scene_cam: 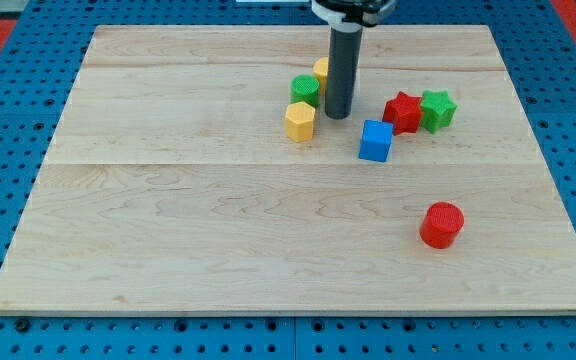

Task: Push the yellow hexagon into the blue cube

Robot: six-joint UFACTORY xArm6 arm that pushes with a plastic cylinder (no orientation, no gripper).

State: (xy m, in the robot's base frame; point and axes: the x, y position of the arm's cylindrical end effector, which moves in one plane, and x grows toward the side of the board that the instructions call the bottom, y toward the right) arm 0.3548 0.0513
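My tip (pixel 338 115) sits on the worktop (pixel 168 220) in the far middle of the board, just right of the yellow hexagon (pixel 300 121) and a little farther back — close, but I can't tell whether it touches. There is no tool here to open or close, only the straight rod, so nothing is clamped. The green block (pixel 305 89), roundish in shape, lies just behind the hexagon, and another yellow block (pixel 321 70) peeks out behind the rod, mostly hidden. The blue cube (pixel 375 140) waits to the right and slightly nearer, apart from the hexagon, with the red star (pixel 403 111) and green star (pixel 437 109) side by side beyond it. A red cylinder (pixel 441 224) stands alone, near right.

Judging by this, the approach step is in hand — the tip is on the wrong side. Next it needs to circle round to the hexagon's left, then push right and slightly nearer, straight at the cube.
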